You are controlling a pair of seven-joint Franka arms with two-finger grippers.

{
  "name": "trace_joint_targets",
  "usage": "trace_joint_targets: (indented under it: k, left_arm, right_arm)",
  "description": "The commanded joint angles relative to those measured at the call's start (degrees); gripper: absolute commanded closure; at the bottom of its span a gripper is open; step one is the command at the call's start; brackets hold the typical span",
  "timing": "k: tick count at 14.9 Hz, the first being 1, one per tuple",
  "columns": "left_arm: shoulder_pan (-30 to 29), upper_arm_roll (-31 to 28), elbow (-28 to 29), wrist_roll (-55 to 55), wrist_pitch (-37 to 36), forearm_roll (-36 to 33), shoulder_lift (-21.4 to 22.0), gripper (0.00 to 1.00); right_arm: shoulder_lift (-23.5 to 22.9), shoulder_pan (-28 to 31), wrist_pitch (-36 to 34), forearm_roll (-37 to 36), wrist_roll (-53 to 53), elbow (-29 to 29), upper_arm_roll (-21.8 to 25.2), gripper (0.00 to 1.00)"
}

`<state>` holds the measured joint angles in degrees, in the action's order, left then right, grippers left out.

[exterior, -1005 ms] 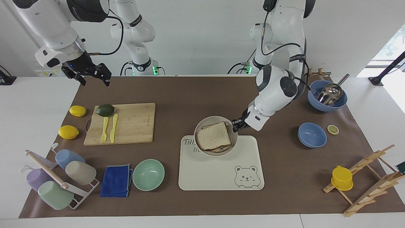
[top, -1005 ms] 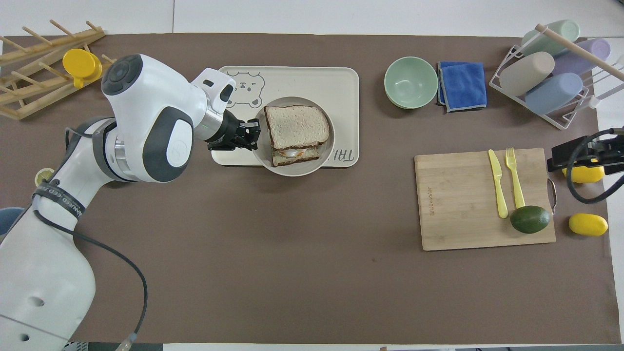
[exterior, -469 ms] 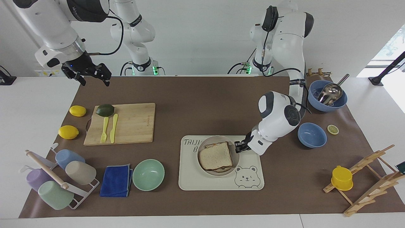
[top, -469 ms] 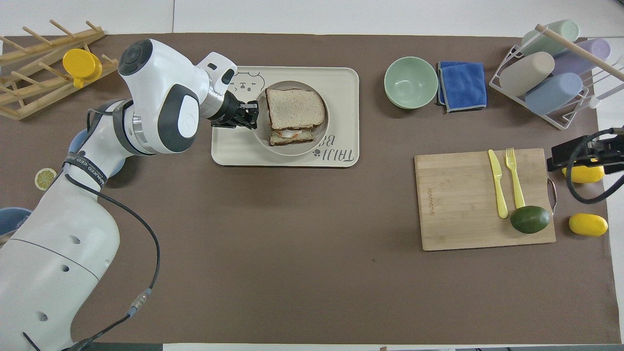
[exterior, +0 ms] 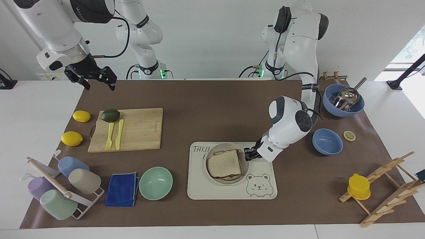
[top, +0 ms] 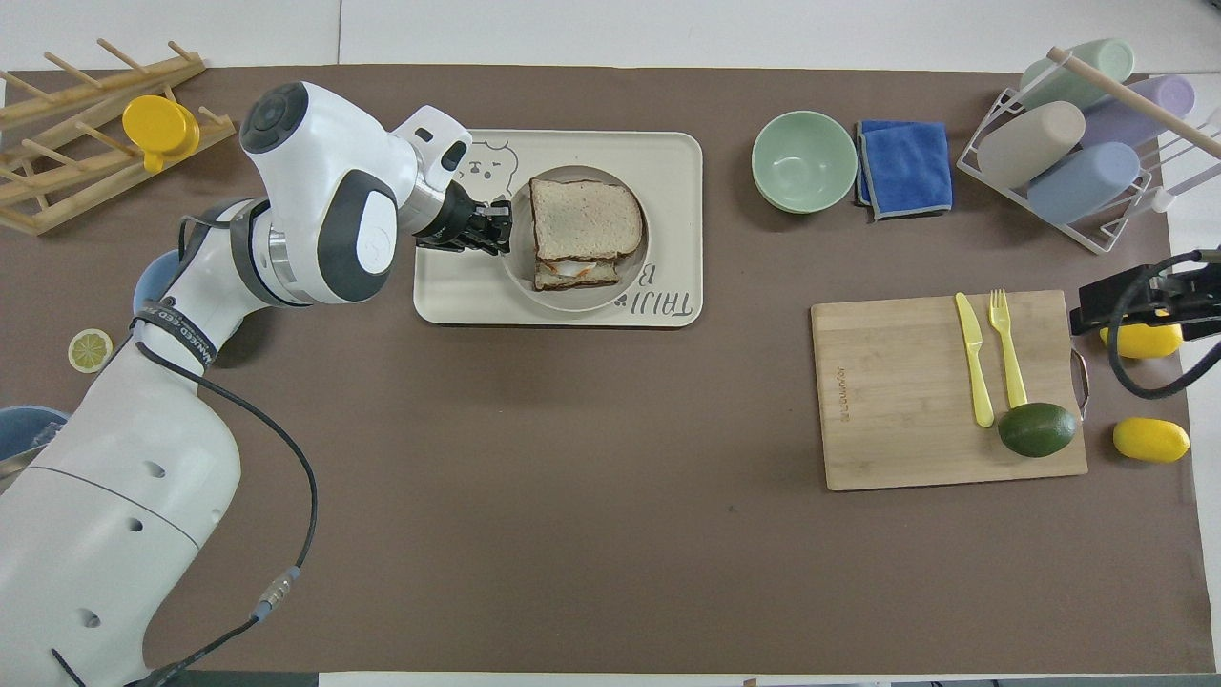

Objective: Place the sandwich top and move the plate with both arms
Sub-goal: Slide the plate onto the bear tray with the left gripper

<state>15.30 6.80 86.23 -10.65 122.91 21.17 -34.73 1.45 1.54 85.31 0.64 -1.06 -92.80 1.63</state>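
The sandwich top (exterior: 224,163) lies on the plate (exterior: 229,147) on the tray (exterior: 219,192); the left pincer (exterior: 248,154) seemingly touches the plate's rim.

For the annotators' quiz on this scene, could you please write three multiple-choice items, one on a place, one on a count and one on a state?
1. Where is the plate?
A. on the tray
B. on the board
C. in the green bowl

2. How many lemons lie beside the board?
A. one
B. two
C. four

3. What tops the sandwich?
A. fried egg
B. avocado
C. bread slice

Answers: 1 A, the plate sits on the tray. 2 B, one lemon and another. 3 C, the bread slice covers the filling.
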Motion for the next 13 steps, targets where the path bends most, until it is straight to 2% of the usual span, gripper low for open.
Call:
trace_joint_targets:
  k: [1,4,6,8,10,13]
  left_arm:
    - [-0.7,-0.1,0.5,2.0,-1.3,-0.5,1.0,0.0]
    - [-3.1,-0.3,-2.3,4.3,-7.8,-0.6,1.1,0.0]
    - [-5.4,-0.5,-2.8,4.3,-10.2,-0.6,2.6,0.0]
    - [-6.9,-0.6,-2.0,4.2,-10.8,-0.4,6.8,0.0]
    - [-9.1,-1.1,-1.8,3.7,-14.7,-0.7,9.9,0.0]
    - [-9.1,-3.4,-1.8,3.7,-21.2,-9.5,15.6,0.0]
  right_arm:
    - [0.0,0.5,0.7,0.9,1.4,0.2,-0.2,0.0]
    - [0.0,0.5,0.7,0.8,1.3,0.2,-0.2,0.0]
    - [0.0,0.4,0.7,0.8,1.3,0.2,-0.2,0.0]
    - [0.0,0.5,0.7,0.8,1.2,0.2,-0.2,0.0]
    - [0.1,0.4,0.7,0.9,1.1,0.2,-0.2,0.0]
    - [0.1,0.4,0.7,0.8,1.0,0.2,-0.3,0.0]
